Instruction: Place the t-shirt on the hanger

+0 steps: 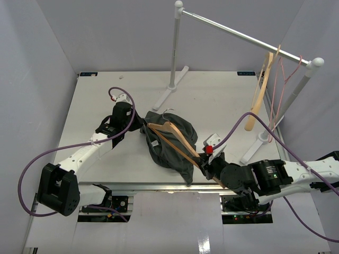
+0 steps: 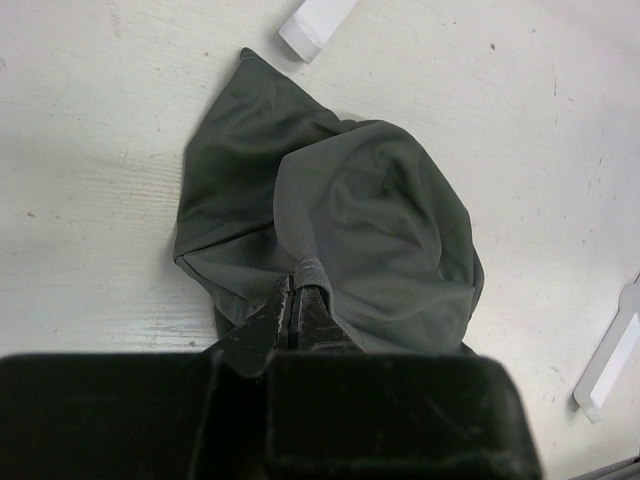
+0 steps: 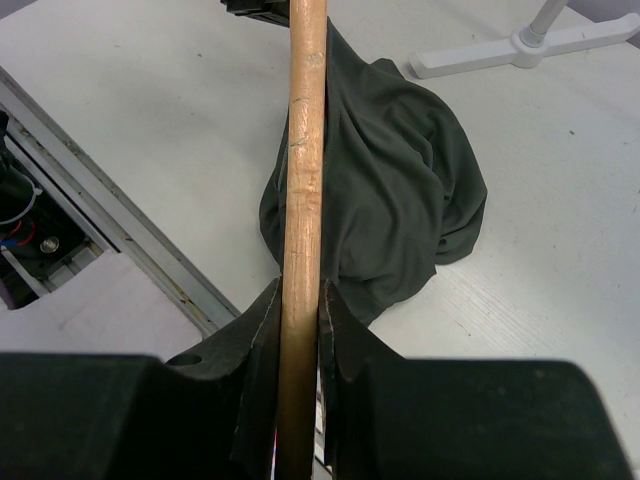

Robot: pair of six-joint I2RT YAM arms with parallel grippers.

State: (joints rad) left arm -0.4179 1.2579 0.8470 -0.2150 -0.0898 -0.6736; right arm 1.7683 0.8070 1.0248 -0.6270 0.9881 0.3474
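At the middle of your desk (image 1: pixel 212 100), the t-shirt (image 2: pixel 370 230) bunched in a heap, the hanger (image 3: pixel 303 150) held up above it, your left jaws pinched on a fabric fold, your right jaws clamped on the hanger's wooden bar.

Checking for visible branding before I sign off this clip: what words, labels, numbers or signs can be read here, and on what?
No text can be read in any view.
White label in the t-shirt: too small to read.
Pale mark on the right arm's motor: blurred, unreadable.
The hanger: no print visible.
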